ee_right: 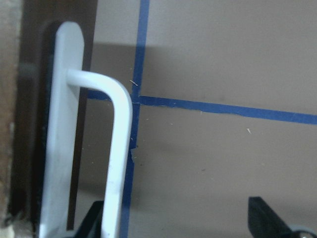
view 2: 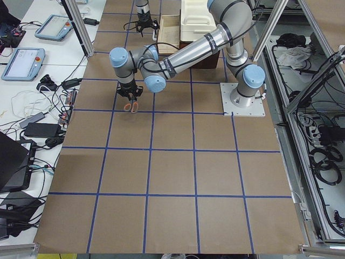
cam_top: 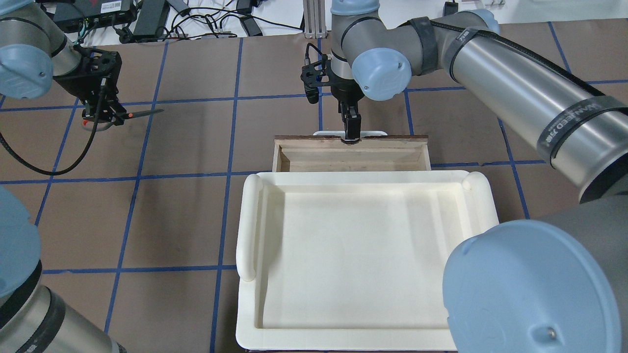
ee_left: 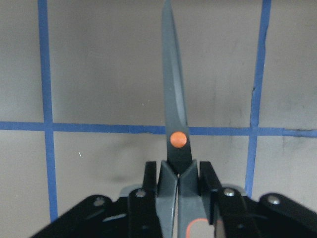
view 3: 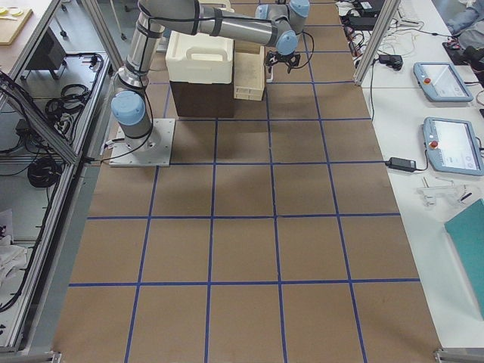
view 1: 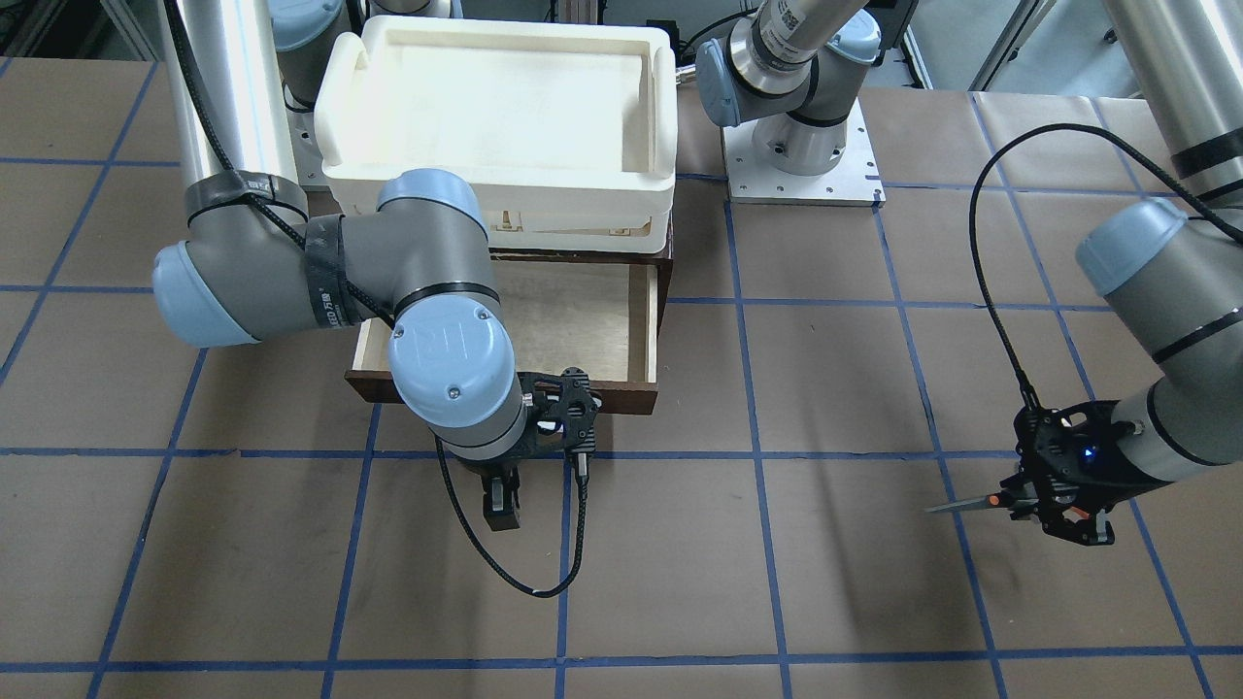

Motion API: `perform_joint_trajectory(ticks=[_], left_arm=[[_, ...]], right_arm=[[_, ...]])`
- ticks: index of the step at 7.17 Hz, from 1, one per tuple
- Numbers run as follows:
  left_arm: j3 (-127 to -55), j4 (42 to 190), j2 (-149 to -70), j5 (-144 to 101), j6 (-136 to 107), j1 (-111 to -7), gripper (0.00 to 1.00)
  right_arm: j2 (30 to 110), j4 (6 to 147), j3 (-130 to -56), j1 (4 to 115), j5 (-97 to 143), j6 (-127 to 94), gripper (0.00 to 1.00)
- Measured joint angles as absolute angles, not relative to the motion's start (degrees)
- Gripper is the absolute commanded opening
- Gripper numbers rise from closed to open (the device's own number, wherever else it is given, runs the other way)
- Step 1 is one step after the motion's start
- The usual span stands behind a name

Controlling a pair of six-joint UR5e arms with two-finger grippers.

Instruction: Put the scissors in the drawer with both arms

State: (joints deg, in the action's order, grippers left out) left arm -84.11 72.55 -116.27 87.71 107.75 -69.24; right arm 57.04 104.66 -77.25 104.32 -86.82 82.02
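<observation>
The scissors [ee_left: 174, 104] have dark blades, an orange pivot dot and orange-lined handles. My left gripper [ee_left: 178, 198] is shut on their handles and holds them above the paper-covered table, blades pointing away from the wrist. In the overhead view the left gripper [cam_top: 101, 115] is far left of the drawer, with the scissors [cam_top: 143, 113] pointing toward it. The dark brown drawer [cam_top: 351, 158] is pulled open and its pale interior shows nothing inside. My right gripper [ee_right: 178, 225] is open just in front of the white bar handle [ee_right: 116, 163], with one finger beside the bar. In the overhead view it [cam_top: 351, 131] hangs over the drawer front.
A cream-white plastic tray [cam_top: 363, 255] sits on top of the cabinet above the drawer and also shows in the front-facing view [view 1: 495, 107]. The left arm's black cable [view 1: 981, 282] loops over the table. Blue tape lines grid the brown table [view 1: 825, 582].
</observation>
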Motion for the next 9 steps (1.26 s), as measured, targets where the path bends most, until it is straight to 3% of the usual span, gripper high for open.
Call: perform_joint_trajectory(ticks=[9], left_arm=[[-84.7, 75.3, -113.4, 88.0, 101.8, -74.6, 0.0]], right_arm=[[55.0, 106.9, -74.1, 104.1, -86.0, 81.3, 1.0]])
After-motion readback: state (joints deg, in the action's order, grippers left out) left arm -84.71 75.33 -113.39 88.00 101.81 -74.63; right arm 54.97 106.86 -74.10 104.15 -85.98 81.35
